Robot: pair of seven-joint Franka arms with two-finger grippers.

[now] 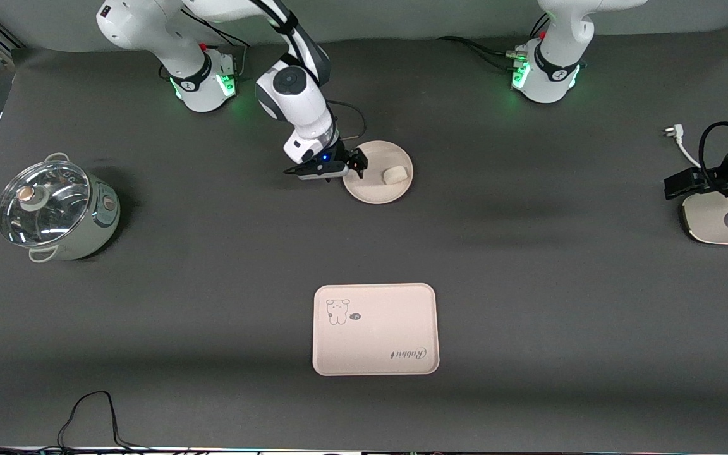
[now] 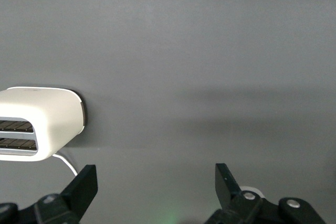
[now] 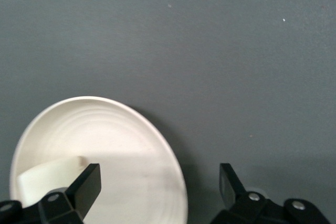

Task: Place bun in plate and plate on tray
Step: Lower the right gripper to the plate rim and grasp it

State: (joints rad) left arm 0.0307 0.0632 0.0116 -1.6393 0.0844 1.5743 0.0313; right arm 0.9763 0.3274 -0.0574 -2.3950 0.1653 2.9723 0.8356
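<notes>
Tray (image 1: 375,329) bare; bun (image 1: 393,175) sits on plate (image 1: 379,189).

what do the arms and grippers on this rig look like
Both arms are glossy white with rounded joint housings, black bands at the joints and green lights glowing at the bases. Black cables run along them. The right gripper is black with a small blue light on its mount; the left gripper has black, wedge-shaped fingers with silver screws.

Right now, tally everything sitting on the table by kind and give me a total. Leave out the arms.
Buns: 1, the bun, on the plate
Plates: 1, the plate
Trays: 1, the tray
Electric pots with glass lids: 1, the electric pot
Toasters: 1, the toaster
Total: 5
</notes>
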